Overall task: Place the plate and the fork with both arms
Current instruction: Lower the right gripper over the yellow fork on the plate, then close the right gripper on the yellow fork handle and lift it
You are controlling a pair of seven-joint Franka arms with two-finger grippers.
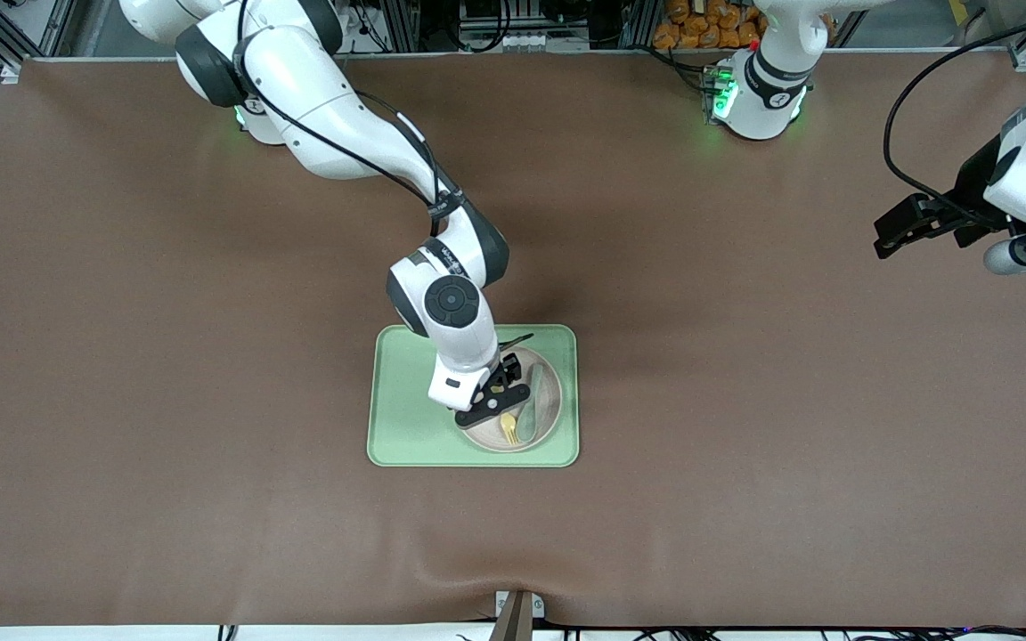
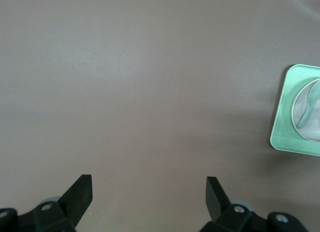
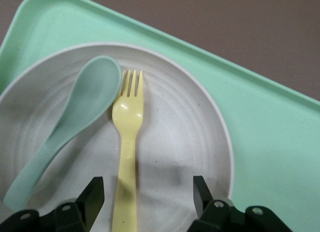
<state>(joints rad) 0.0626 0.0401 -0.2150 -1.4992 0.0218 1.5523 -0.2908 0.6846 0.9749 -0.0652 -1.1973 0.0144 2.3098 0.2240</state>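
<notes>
The fork (image 3: 127, 157) is lying on the plate (image 3: 190, 142) beside the spoon (image 3: 70, 127), its handle running between the right gripper's (image 3: 148, 194) spread jaws, untouched. The left gripper (image 2: 149, 192) is waiting over bare table, jaws apart.

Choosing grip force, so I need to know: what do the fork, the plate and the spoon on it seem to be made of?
The fork looks like pale-yellow moulded plastic, smooth with a slight sheen. The plate seems matte, speckled composite or melamine, with faint concentric rings; ceramic cannot be ruled out. The spoon looks like grey-green matte plastic, evenly coloured, with soft rounded edges.
</notes>
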